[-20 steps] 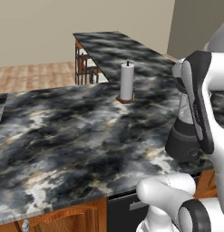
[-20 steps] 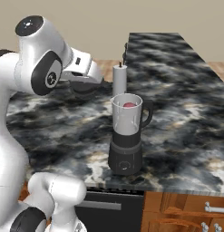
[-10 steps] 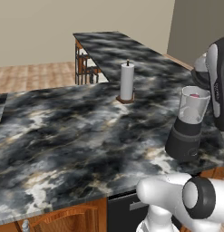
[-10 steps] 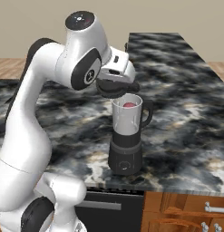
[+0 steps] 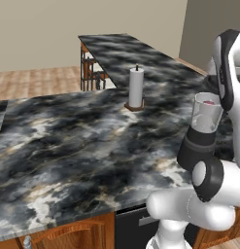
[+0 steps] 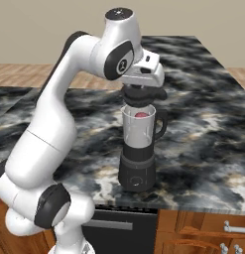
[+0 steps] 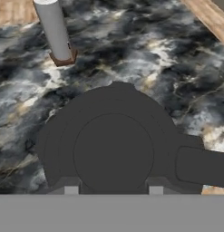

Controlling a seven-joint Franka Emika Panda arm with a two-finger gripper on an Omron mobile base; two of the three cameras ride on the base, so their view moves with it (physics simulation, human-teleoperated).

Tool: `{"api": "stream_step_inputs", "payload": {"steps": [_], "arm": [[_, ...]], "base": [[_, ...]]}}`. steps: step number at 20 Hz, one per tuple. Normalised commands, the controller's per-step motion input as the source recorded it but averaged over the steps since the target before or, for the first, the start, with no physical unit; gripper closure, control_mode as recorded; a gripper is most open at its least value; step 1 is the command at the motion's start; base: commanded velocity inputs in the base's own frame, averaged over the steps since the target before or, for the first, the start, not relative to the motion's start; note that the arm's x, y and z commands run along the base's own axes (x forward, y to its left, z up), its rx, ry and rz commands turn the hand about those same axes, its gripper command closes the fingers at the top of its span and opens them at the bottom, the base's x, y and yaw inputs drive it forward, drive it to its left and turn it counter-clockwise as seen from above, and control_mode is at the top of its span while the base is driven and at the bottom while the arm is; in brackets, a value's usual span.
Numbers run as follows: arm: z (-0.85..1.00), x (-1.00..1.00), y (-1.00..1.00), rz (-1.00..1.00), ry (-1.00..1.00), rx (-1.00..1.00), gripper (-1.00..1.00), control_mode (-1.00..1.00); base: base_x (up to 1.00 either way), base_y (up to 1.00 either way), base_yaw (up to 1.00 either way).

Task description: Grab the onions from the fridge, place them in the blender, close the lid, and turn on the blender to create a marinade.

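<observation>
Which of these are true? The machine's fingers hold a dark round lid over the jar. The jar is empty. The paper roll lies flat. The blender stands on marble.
1. The fingers hold the dark grey round lid over the clear blender jar: true.
2. The jar is empty: false, a red-purple onion lies inside.
3. The white paper towel roll lies flat: false, it stands upright on its brown stand.
4. The blender stands on the dark marbled counter: true.

The arm (image 6: 69, 99) is built of glossy white, rounded shells, with dark grey rings and caps at the joints behind the hand. Nearest the gripper (image 6: 140, 96), the white hand turns angular above the dark grey lid.
</observation>
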Motion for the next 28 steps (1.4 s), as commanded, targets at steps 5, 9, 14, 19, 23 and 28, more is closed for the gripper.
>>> {"api": "stream_step_inputs", "payload": {"steps": [5,9,14,19,23,28], "arm": [[-0.21,0.08,0.01,0.00,0.13,0.00,1.00,-1.00],[-0.25,0.00,0.01,0.00,0.10,0.00,1.00,-1.00],[-0.20,0.30,0.02,0.01,0.04,0.00,1.00,-1.00],[-0.14,0.21,0.00,0.02,0.00,0.00,1.00,-1.00],[-0.20,0.02,0.01,0.02,0.00,0.00,1.00,-1.00],[-0.02,0.05,-0.04,0.02,-0.02,0.00,1.00,-1.00]], "base": [[0.00,0.00,0.00],[0.00,0.00,0.00],[0.00,0.00,0.00],[0.00,0.00,0.00],[0.00,0.00,0.00],[0.00,0.00,0.00]]}}
